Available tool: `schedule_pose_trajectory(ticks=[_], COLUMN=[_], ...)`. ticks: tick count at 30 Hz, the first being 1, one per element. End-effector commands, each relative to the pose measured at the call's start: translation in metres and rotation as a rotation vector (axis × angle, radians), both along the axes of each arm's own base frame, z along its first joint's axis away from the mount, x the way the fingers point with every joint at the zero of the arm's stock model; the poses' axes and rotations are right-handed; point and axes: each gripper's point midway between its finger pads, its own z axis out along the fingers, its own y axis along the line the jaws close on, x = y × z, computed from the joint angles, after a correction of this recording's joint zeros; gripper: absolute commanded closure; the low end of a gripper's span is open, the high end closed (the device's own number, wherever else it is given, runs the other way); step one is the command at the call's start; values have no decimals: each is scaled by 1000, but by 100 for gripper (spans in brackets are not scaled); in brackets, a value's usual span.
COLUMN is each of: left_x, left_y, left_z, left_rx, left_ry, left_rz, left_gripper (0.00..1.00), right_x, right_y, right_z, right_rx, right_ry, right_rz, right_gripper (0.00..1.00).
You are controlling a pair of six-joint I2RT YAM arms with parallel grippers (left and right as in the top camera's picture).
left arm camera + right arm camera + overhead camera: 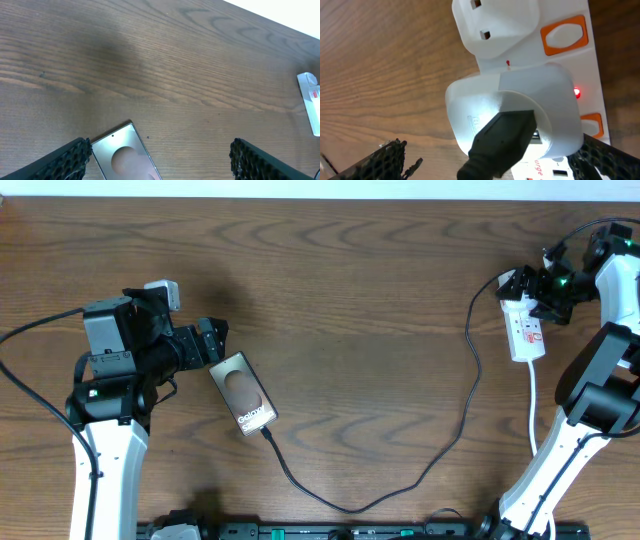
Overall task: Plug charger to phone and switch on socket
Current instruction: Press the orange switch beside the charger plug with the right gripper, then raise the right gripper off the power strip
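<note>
Desk [350,300]: dark wood grain is running across the whole surface, with a pale strip showing along the far edge.
Left jaws: I am holding them spread wide and gripping nothing. The phone's far end is showing on the desk below, between the fingers [65,161].
Phone [243,393]: it is lying flat and slanted, white lettering showing, just right of my left jaws.
Charger [420,475]: its black cable is meeting the phone's near end, looping along the desk's near side, then climbing toward the socket.
Socket [527,330]: it is lying lengthwise at the far right. A small red light [577,92] is glowing near an orange switch [564,36], and a white adapter [520,95] is sitting plugged into it.
White cord [533,405]: it is trailing from the socket toward the near edge.
Right jaws: I am holding them wide apart above the socket, with the adapter sitting between the fingers [390,157]. They are gripping nothing that I can see.
</note>
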Motion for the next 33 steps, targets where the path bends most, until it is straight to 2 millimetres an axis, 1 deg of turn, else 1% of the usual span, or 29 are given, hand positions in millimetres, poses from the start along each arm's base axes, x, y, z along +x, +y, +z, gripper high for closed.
schedule_pose_trajectory(ticks=[1, 6, 9, 10, 13, 14, 16, 21, 25, 26, 29, 33], left_x=[1, 1, 1, 1, 1, 1, 1, 1, 1, 1, 1, 1], left_y=[-1, -1, -1, -1, -1, -1, -1, -1, -1, -1, -1, -1], left_z=[9, 9, 9, 9, 9, 9, 9, 9, 9, 9, 9, 9], left_rx=[6, 6, 6, 6, 6, 6, 6, 6, 6, 6, 6, 6], left_ry=[-29, -29, -29, -29, -29, -29, -29, -29, -29, -29, -29, -29], left_rz=[-17, -17, -17, -17, -17, -17, -17, -17, -17, -17, -17, -17], left_gripper=[10, 10, 10, 10, 9, 9, 10, 10, 9, 9, 9, 9], right_x=[-13, -34, -45, -47, -52, -53, -54, -51, -51, -45, -39, -40], right_y=[-1, -33, -53, -58, -70, -75, -79, -79, -73, -72, -58, -40], right_z=[-12, -10, -1, 2, 16, 27, 39, 76, 114, 124, 155, 200], right_rx=[-10, -109, -169, -182, -220, -238, -257, -270, -271, -271, -236, -220], right_ry=[102, 194, 240, 247, 265, 265, 262, 225, 174, 135, 34, -81], right_rz=[-50, -115, -160, -166, -195, -205, -217, -222, -231, -233, -224, -235], right_gripper=[1, 1, 1, 1, 1, 1, 1, 1, 1, 1, 1, 1])
